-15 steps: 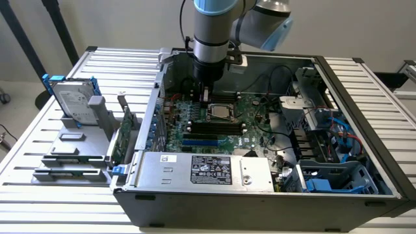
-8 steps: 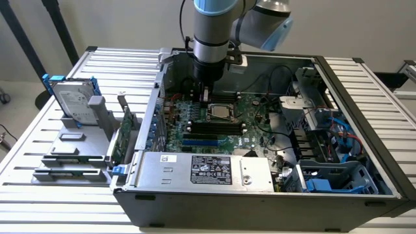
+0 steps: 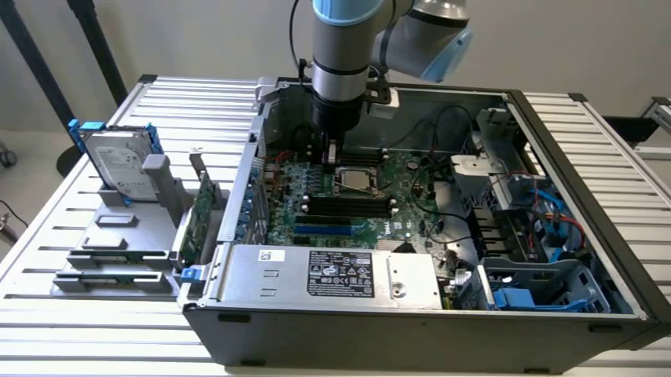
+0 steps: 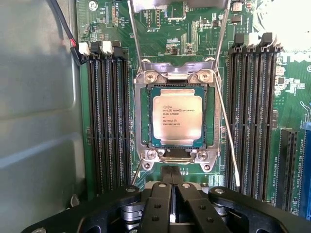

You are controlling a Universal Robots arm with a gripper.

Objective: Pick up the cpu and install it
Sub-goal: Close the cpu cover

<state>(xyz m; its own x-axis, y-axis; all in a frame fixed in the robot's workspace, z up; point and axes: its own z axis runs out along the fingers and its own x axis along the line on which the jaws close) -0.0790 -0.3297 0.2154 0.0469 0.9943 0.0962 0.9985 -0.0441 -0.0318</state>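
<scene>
CPU [image 4: 177, 116] is sitting flat in its socket frame [image 4: 146, 77] on the motherboard [image 4: 194, 29], silver lid facing up. It is lying just ahead of and below the gripper [image 4: 171, 174], whose two black fingers are pressing together with nothing between them. We are hovering clear of the chip, not touching it. Being square, it is offering us no long axis, and its edges are running square to our finger line. Banks of memory slots [image 4: 108, 116] are flanking the socket on both sides of us, close to the frame. A thin wire lever [image 4: 227, 136] is slanting free along one side of the socket, between the chip and the slots there, and we are judging it the nearest thing that could snag a finger. Whether the frame is clamping the chip, we cannot tell. Farther from us, the power supply [image 3: 335, 275] is lying across the case's near end, and a hard drive [image 3: 118, 165] is standing in a rack well apart, outside the case.
</scene>
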